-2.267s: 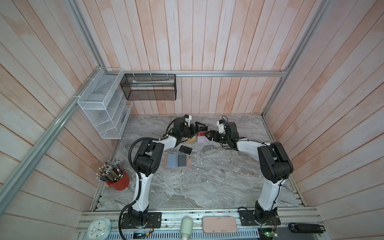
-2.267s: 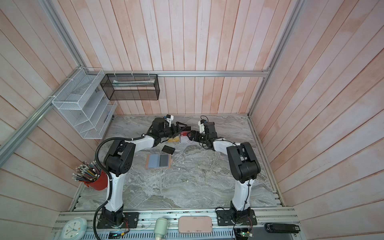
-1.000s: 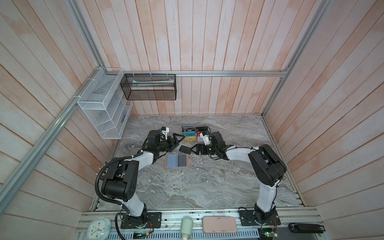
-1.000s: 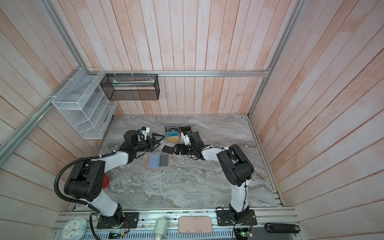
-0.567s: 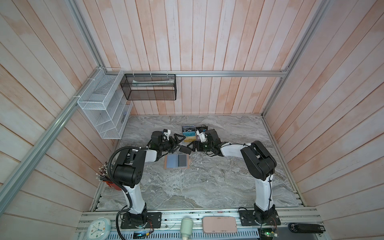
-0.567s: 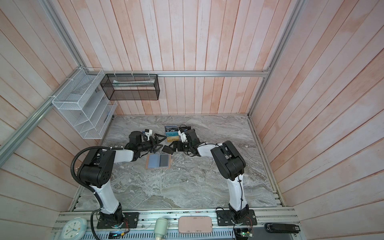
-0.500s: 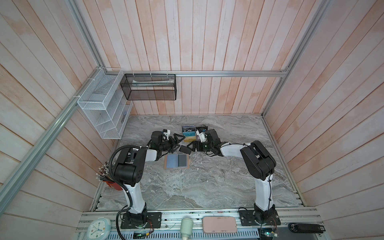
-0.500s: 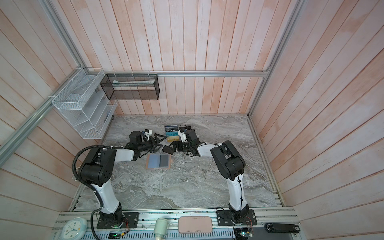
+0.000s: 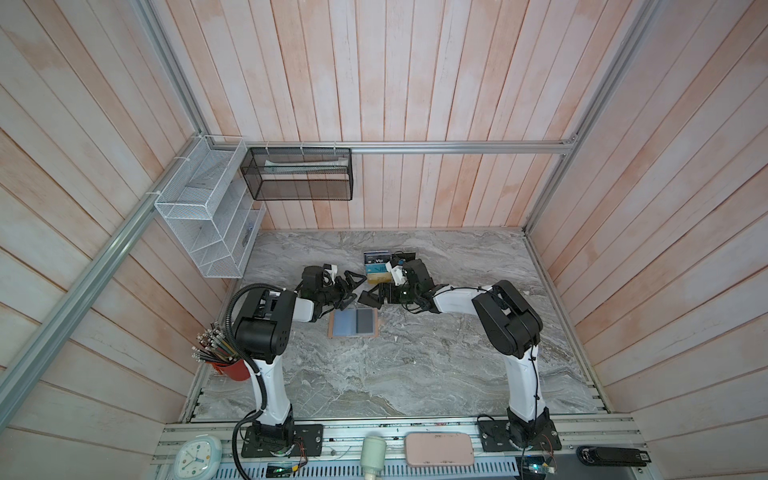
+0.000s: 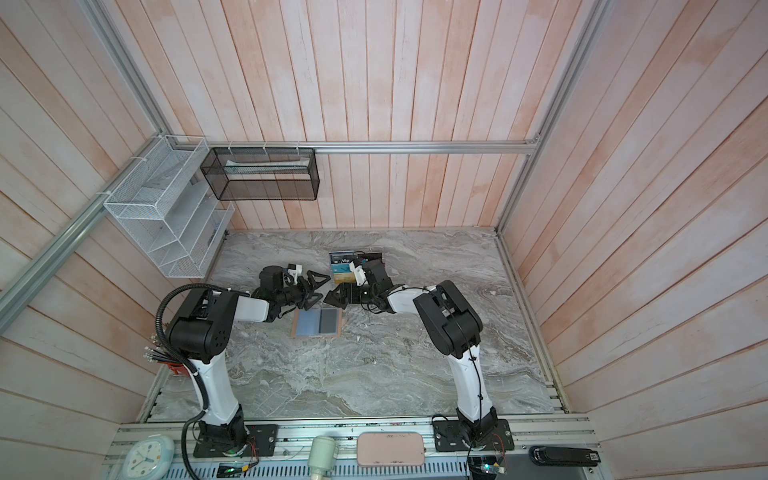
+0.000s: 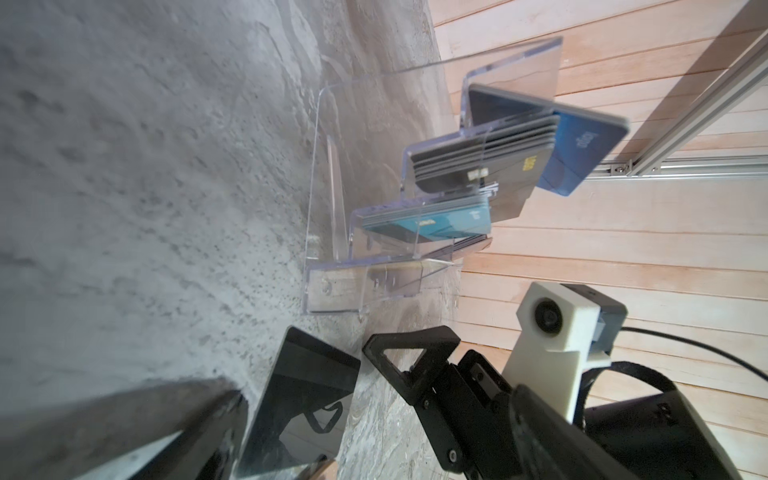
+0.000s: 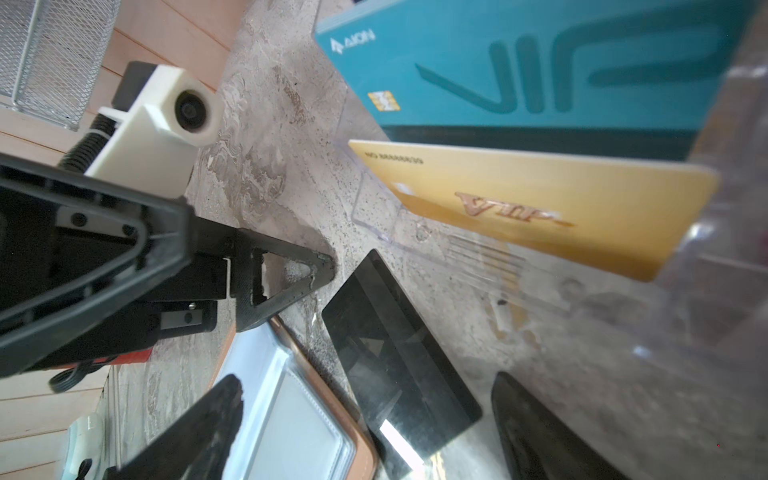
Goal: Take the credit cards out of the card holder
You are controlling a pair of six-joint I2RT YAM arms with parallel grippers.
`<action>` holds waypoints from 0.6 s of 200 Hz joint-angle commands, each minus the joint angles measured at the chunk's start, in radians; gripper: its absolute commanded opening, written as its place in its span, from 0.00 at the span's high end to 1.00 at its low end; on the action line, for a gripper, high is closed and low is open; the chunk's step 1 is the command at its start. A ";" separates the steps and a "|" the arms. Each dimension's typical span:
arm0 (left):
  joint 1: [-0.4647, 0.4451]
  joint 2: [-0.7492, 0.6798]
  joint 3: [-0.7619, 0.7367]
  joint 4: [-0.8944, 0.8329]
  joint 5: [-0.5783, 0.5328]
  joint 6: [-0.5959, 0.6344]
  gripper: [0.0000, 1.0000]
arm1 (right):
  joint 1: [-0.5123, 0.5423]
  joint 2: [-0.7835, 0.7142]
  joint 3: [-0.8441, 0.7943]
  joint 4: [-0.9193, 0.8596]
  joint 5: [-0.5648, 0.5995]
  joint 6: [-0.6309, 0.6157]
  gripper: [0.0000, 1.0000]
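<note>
The tan card holder [image 9: 354, 323] [image 10: 318, 323] lies open and flat on the marble table, showing pale blue and grey lining; its edge also shows in the right wrist view [image 12: 291, 407]. One plain black credit card [image 12: 399, 365] [image 11: 303, 407] lies flat on the table just behind it, touching its rim. My right gripper [image 9: 371, 297] [image 10: 336, 298] [image 12: 370, 432] is open and straddles that card low over the table. My left gripper [image 9: 351, 289] [image 10: 314, 289] faces it from the left, wide open and empty. Its finger [image 11: 124, 428] is beside the card.
A clear acrylic rack [image 9: 380, 268] [image 11: 415, 208] of coloured cards stands right behind both grippers. A red pencil cup [image 9: 230, 365] is at the left edge. Wire baskets [image 9: 203, 220] hang on the back-left wall. A pink case [image 9: 439, 449] and clock [image 9: 197, 457] sit on the front rail.
Over two seconds both grippers came forward and down from the rack to the black card. The left arm's elbow swung. In the last half second hardly anything moved. Both stayed open.
</note>
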 commanded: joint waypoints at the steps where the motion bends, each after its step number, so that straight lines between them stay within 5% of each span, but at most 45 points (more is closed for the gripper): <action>1: 0.006 0.044 -0.007 0.049 0.015 -0.015 0.00 | 0.017 0.033 -0.007 -0.007 0.004 0.026 0.05; 120: -0.010 0.058 -0.079 0.123 0.038 -0.047 0.00 | 0.037 -0.085 -0.182 0.123 0.000 0.090 0.05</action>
